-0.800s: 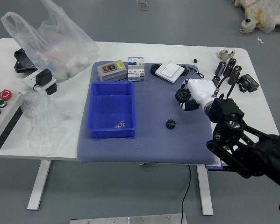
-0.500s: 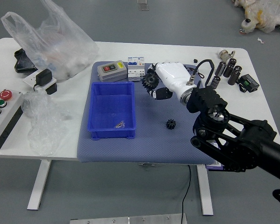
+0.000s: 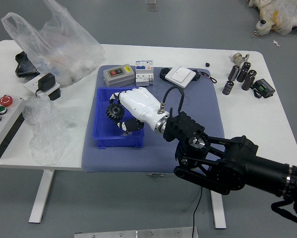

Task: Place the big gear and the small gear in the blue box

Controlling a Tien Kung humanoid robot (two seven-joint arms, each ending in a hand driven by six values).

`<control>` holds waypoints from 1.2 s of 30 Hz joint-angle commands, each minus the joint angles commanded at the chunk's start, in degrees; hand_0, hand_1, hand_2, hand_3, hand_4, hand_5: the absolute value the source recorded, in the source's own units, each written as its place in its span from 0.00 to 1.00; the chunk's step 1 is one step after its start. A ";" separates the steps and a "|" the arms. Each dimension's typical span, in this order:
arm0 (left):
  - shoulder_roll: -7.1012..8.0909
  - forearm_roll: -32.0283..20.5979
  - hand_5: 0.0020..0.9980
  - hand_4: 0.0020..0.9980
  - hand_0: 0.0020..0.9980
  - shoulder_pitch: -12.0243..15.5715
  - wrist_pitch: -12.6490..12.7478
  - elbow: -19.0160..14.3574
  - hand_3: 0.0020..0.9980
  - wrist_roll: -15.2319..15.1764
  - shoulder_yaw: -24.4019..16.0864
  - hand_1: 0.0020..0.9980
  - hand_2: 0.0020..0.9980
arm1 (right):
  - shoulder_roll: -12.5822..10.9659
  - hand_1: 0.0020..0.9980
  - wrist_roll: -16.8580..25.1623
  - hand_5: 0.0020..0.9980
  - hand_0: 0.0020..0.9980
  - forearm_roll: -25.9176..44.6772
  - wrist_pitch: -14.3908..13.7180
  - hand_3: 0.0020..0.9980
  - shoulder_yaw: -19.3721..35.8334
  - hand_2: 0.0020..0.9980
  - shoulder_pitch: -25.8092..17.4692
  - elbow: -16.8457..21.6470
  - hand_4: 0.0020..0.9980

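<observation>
The right hand reaches over the blue box's right wall, fingers partly curled and gripping the big gear at their tips, above the box's interior.

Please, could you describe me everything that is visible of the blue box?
The blue box is rectangular and open-topped, with a narrow rim and smooth, plastic-looking walls. It sits upright on the blue-grey mat. The right hand, holding the big gear, is over it and hides part of its inside and its right side. Whether either touches the box, I cannot tell. Some small silvery thing inside shows only partly.
</observation>
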 joint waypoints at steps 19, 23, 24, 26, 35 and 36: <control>-0.49 0.48 0.33 0.64 0.64 -0.30 0.06 0.00 0.65 0.00 -0.02 0.62 0.60 | -0.96 0.82 -1.16 0.22 0.70 -5.35 2.21 0.84 1.74 0.85 -1.05 -2.22 0.71; -0.52 0.49 0.33 0.64 0.64 -0.31 0.08 0.00 0.65 -0.11 -0.10 0.62 0.60 | -3.17 0.82 -1.91 0.22 0.70 -5.82 1.22 0.84 5.28 0.85 -3.39 1.16 0.71; -0.56 0.53 0.33 0.64 0.64 -0.28 0.07 0.00 0.65 -0.12 -0.18 0.62 0.60 | -3.80 0.82 -2.29 0.22 0.70 -6.06 1.09 0.84 6.37 0.85 -4.21 2.19 0.71; -0.66 0.83 0.33 0.64 0.64 -0.06 0.04 0.00 0.65 -0.03 -0.69 0.62 0.60 | -5.68 0.70 -3.92 0.23 0.55 -6.96 1.36 0.86 9.22 0.82 -6.63 4.77 0.78; -0.78 4.42 0.33 0.64 0.64 1.51 -0.10 0.00 0.65 1.66 -5.43 0.62 0.60 | -11.89 0.61 -10.14 0.22 0.42 -10.98 3.31 0.86 22.31 0.79 -18.83 14.84 0.78; -0.78 4.85 0.33 0.64 0.64 1.57 -0.12 0.00 0.65 1.84 -5.89 0.62 0.60 | -11.95 0.61 -10.25 0.22 0.42 -11.10 3.23 0.86 23.42 0.79 -20.18 14.95 0.78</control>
